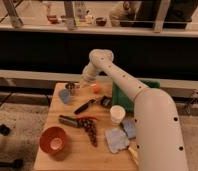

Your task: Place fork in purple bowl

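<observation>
The purple bowl is a small round dark bowl that looks bluish-purple here, at the back left corner of the wooden table. My gripper hangs from the white arm at the back of the table, just above and to the right of the bowl. A small shiny grey thing lies on the table, below and to the left of the gripper, by the bowl's far rim. I cannot tell whether it is the fork's head. No fork with a pale handle shows clearly elsewhere.
An orange-red bowl stands front left. A black-handled utensil, an orange ball, a white cup, a green tray, dark items, blue-grey cloths and a tan-handled tool fill the table.
</observation>
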You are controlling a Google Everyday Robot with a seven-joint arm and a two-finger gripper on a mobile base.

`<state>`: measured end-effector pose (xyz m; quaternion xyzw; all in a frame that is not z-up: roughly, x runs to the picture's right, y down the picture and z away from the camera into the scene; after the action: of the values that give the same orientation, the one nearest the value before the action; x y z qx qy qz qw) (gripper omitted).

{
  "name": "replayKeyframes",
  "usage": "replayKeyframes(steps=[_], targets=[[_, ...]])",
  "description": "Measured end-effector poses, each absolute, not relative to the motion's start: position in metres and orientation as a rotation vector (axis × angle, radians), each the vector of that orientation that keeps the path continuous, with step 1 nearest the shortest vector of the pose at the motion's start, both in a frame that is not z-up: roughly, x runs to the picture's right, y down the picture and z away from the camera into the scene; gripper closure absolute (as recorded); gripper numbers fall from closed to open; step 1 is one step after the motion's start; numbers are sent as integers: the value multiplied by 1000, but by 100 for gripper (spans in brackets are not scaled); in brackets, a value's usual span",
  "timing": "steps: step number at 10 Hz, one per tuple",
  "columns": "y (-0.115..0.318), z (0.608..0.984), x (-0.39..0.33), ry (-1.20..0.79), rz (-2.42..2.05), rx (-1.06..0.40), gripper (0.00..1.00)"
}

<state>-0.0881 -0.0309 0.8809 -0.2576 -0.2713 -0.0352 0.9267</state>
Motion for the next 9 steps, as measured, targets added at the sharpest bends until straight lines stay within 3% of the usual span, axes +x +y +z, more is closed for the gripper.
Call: replayKeyframes(steps=[9], targets=[[-24, 838, -63, -641, -71, -534, 90]])
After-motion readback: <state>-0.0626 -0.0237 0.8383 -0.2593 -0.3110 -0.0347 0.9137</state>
